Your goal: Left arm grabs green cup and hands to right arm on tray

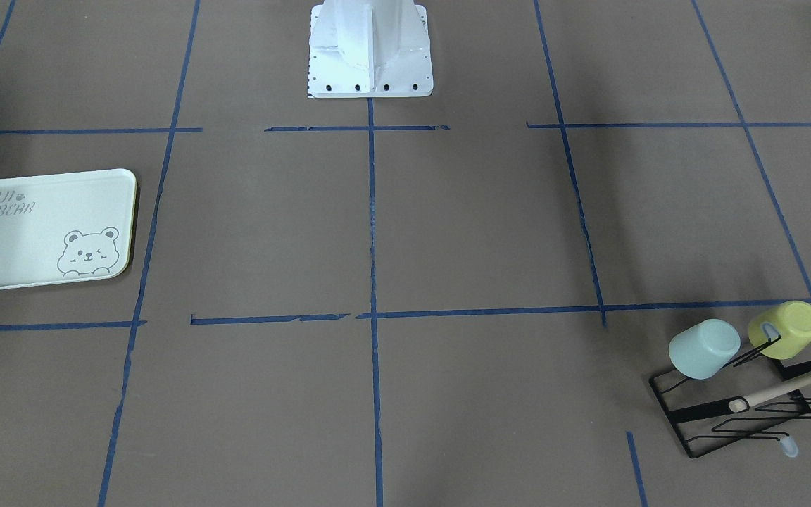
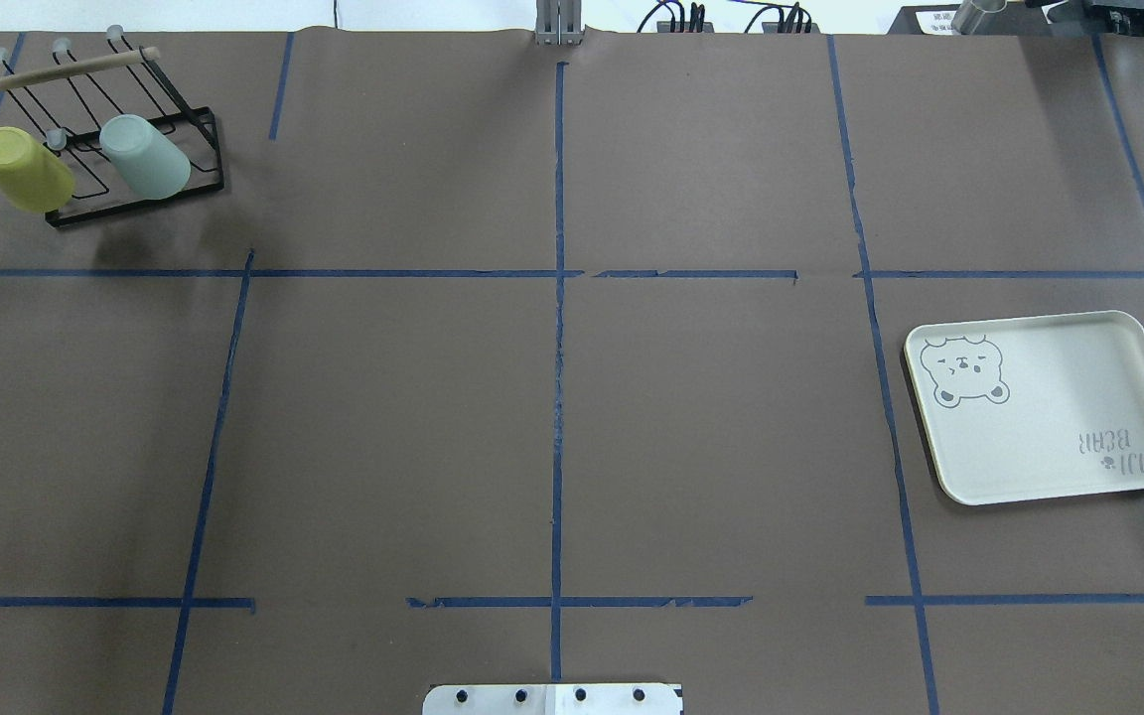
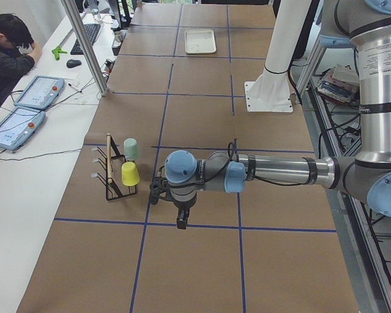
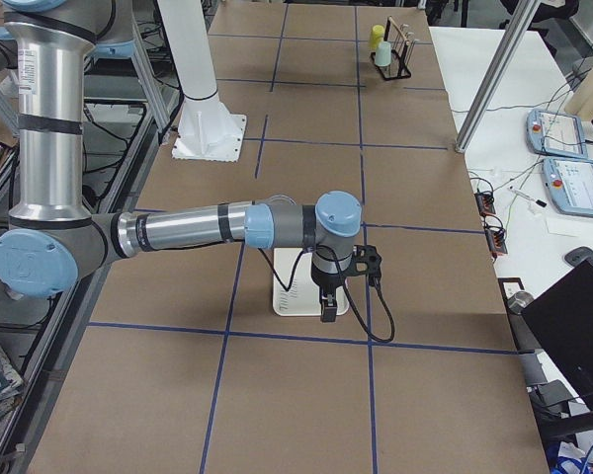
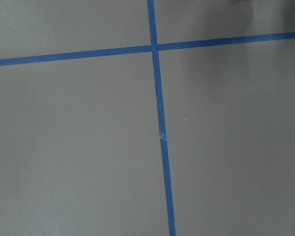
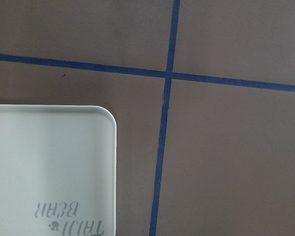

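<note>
Green cup [image 1: 704,348] hangs tilted on the wire rack [image 1: 701,410] just beside the yellow-green cup [image 1: 786,329], so your left hand [image 3: 180,223] (spread or pressed together, cannot tell) may grab the wrong cup or drag the rack.

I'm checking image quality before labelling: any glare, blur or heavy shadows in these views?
Overhead exterior: even light, a soft shadow beside the rack. Exterior front-facing: a brighter patch on the tray, diffuse dark bands across the table at upper right. Both wrist views: tape lines sharp, no glare; the tray's lettering reads clearly in the right one.
</note>
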